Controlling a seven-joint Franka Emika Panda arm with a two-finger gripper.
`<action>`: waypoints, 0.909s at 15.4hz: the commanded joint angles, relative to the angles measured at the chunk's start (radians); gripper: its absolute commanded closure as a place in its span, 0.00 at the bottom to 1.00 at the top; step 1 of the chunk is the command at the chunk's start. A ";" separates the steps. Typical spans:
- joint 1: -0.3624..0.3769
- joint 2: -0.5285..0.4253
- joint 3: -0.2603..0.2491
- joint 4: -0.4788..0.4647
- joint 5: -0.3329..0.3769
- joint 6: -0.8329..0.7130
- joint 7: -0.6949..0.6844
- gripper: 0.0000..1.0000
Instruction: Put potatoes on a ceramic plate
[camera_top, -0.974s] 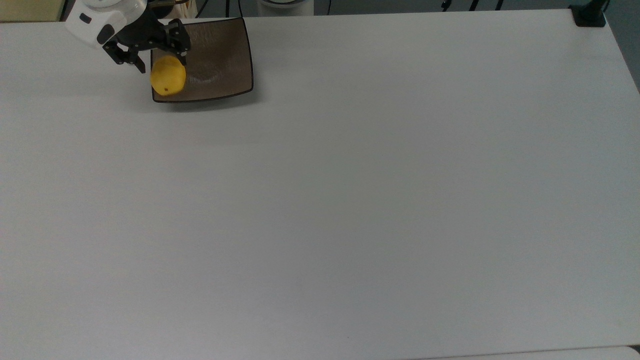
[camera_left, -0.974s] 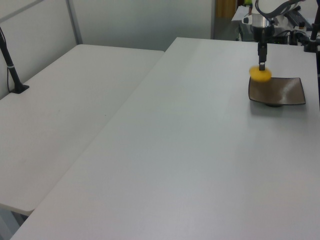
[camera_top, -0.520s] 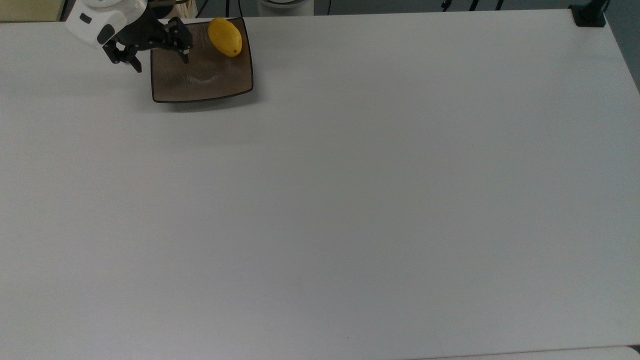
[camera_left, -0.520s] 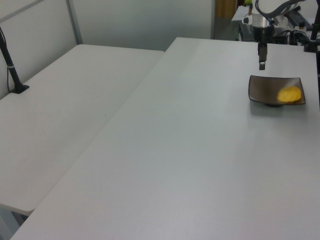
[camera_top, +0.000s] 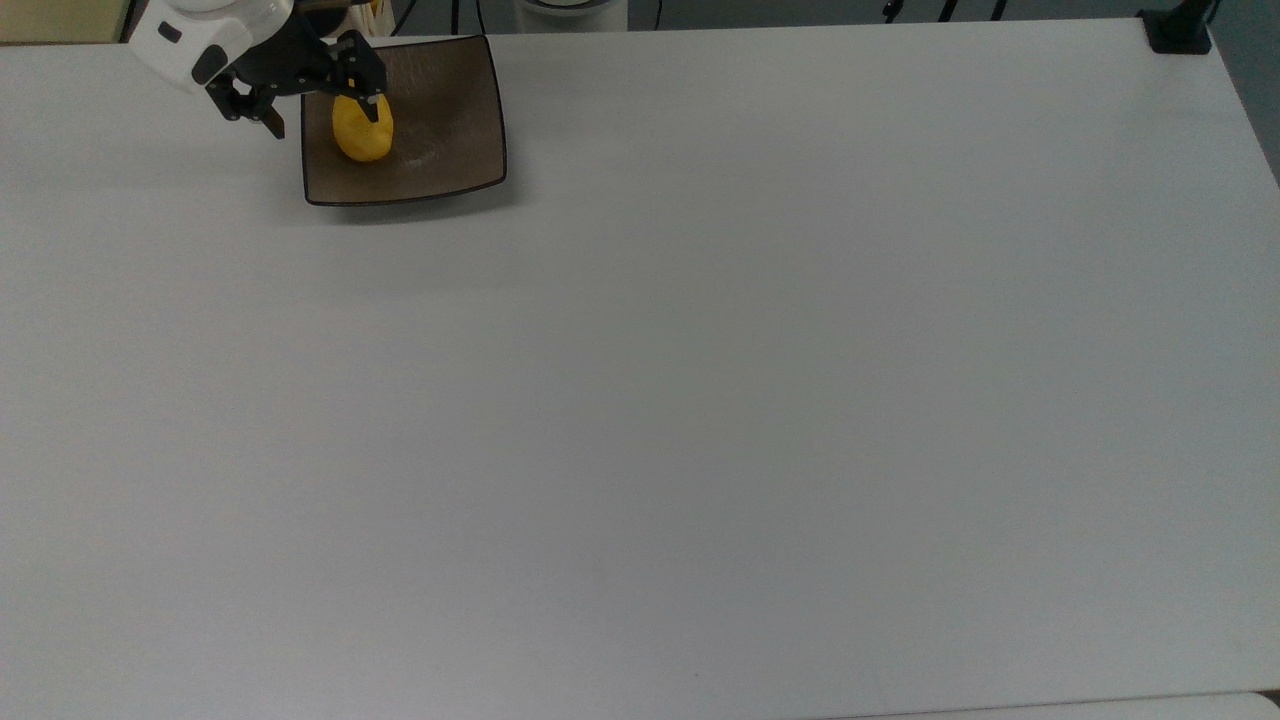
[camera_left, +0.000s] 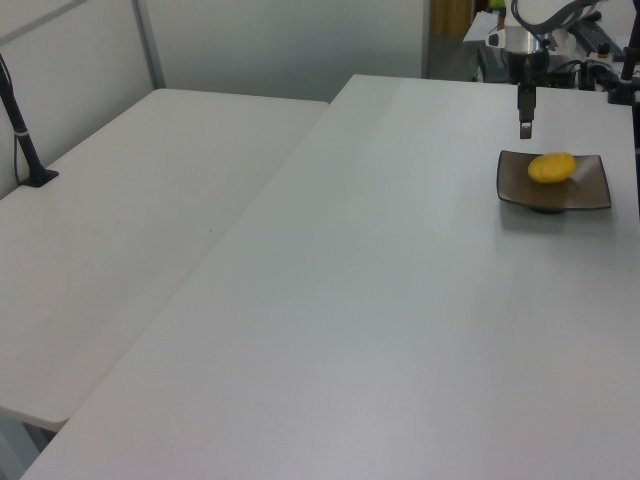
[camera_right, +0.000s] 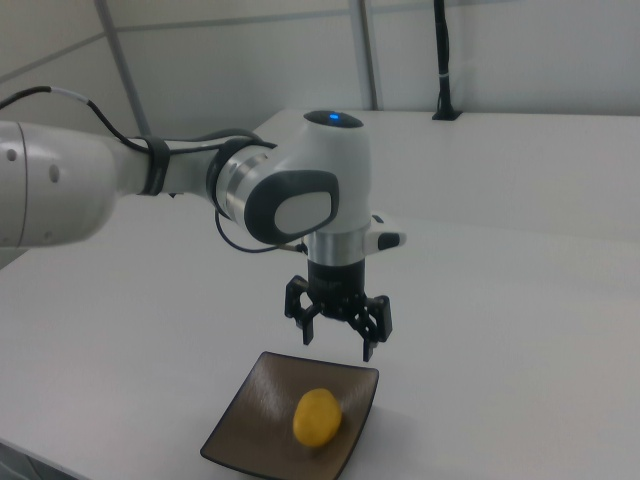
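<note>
the yellow potato (camera_top: 362, 131) (camera_left: 551, 167) (camera_right: 316, 416) lies loose in the dip of the square brown ceramic plate (camera_top: 450, 150) (camera_left: 590, 190) (camera_right: 250, 420) on the white tabletop (camera_top: 700, 400), while the pincer (camera_top: 320, 110) (camera_right: 338, 340) hangs above the plate's edge, fingers spread and holding nothing.

Yellow potato (camera_right: 317, 417) lies in the ceramic plate (camera_right: 250, 420); the claw (camera_right: 339, 331) hangs above, spread, empty.
</note>
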 joint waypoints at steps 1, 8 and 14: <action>0.003 -0.030 0.005 0.066 0.011 -0.077 0.130 0.00; 0.003 -0.031 0.130 0.204 0.009 -0.127 0.366 0.00; 0.008 -0.094 0.282 0.235 -0.069 -0.253 0.485 0.00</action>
